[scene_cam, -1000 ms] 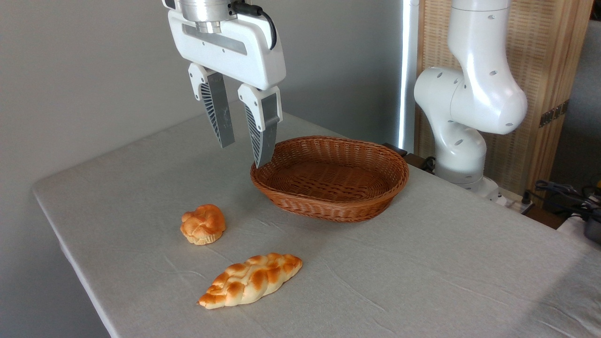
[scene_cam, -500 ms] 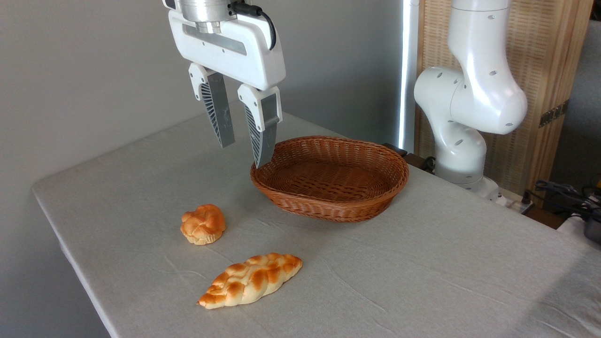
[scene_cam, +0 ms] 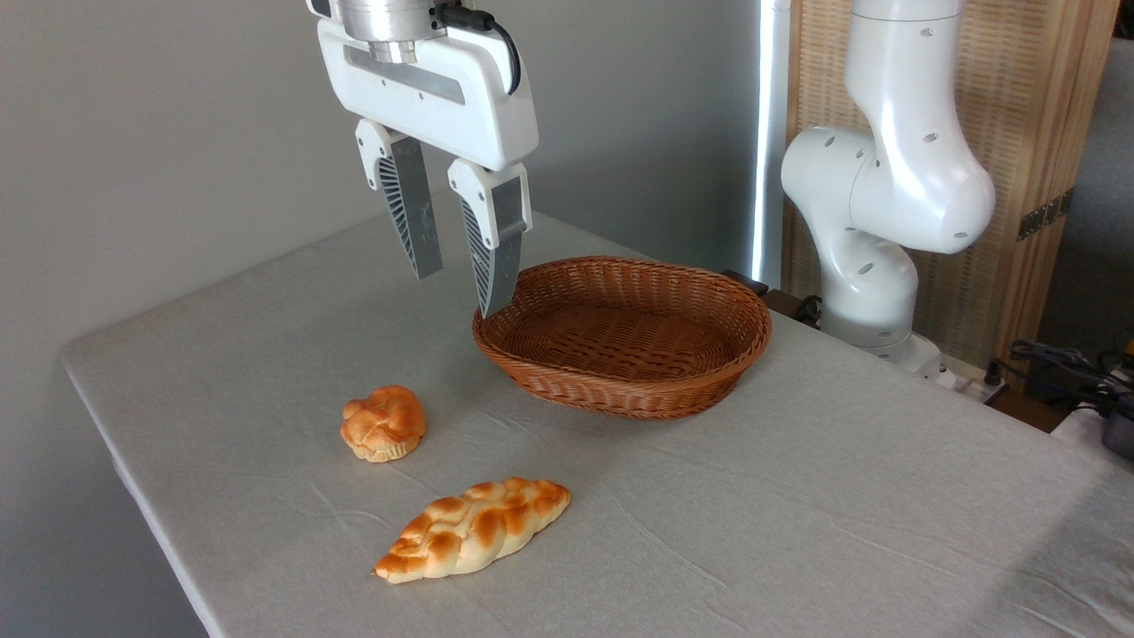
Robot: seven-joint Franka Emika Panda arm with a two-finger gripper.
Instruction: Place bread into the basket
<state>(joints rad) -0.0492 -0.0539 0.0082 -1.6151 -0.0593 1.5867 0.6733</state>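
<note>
The gripper point(scene_cam: 461, 295) hung in the air above the far part of the tabletop point(scene_cam: 797, 496), its two ribbed grey fingers point(scene_cam: 412, 221) pointing down and standing apart with nothing between them. In the picture the tip of the right finger overlapped the left end of the basket's rim, though whether it touched the wicker could not be told. The basket point(scene_cam: 623, 335), an oval, shallow, reddish-brown woven piece, sat toward the far edge of the tabletop, near its middle, and held nothing. The bread point(scene_cam: 383, 423), a small round knotted bun with a golden-orange top and a paler base, rested on the cloth nearer the left edge, well apart from the basket and below and to the left of the gripper. A longer braided loaf point(scene_cam: 472, 529) lay closer to the front edge, near the bun but not touching it, its pointed end turned toward the front left. The pale grey cloth covering the tabletop showed faint creases around both pieces. Beyond the far right edge stood the arm's white base and joint point(scene_cam: 886, 204), in front of a wooden slatted screen point(scene_cam: 1045, 133), with dark cables point(scene_cam: 1059, 359) at the right side.
</note>
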